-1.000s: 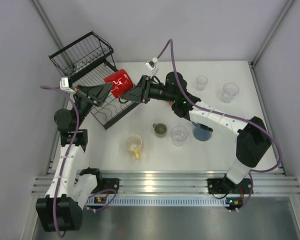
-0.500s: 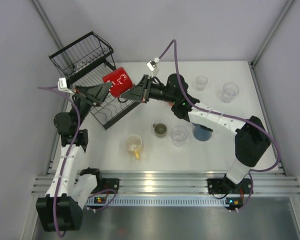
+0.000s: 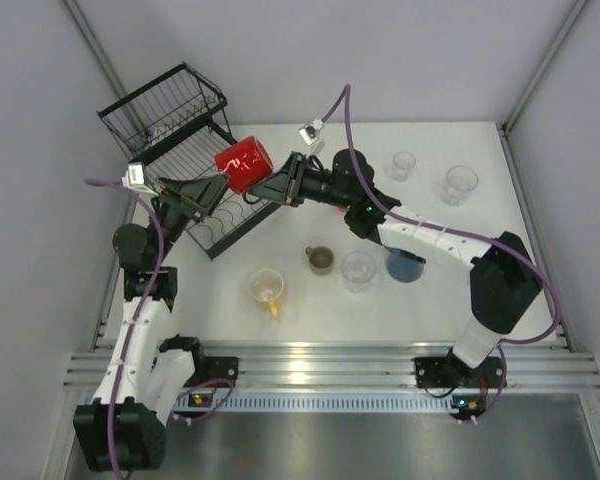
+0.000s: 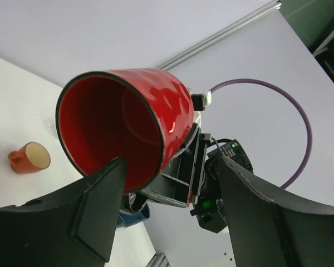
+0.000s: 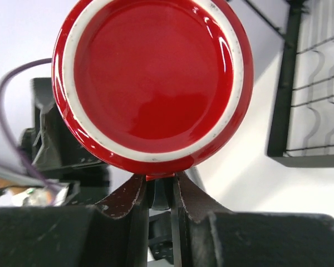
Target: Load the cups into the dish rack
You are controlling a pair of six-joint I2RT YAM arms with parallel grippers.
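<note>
Loading is at an early stage: no cup can be confirmed in the dish rack [image 3: 165, 100], which stands at the far left of the table [image 3: 310, 315]. The red mug [image 3: 243, 163] is in the air high above the right edge of the rack's low tray part, on its side with its mouth turned left. The right gripper [image 5: 158, 181] is pinched shut beneath the mug's base, probably on the handle, though the handle itself is hidden. The left gripper [image 4: 172, 194] has its jaws spread wide before the mug's mouth and grips nothing. Unloaded on the table are the yellow mug [image 3: 267, 288], the olive mug [image 3: 321, 260], a clear tumbler [image 3: 358, 270] beside it and two further tumblers [image 3: 460, 184] at the far right. The blue mug [image 3: 405, 265] is partly covered by the right arm [image 3: 430, 240]. The orange-red mug [image 4: 29, 158] shows clearly only from the left wrist. The tall basket's contents cannot be made out.
</note>
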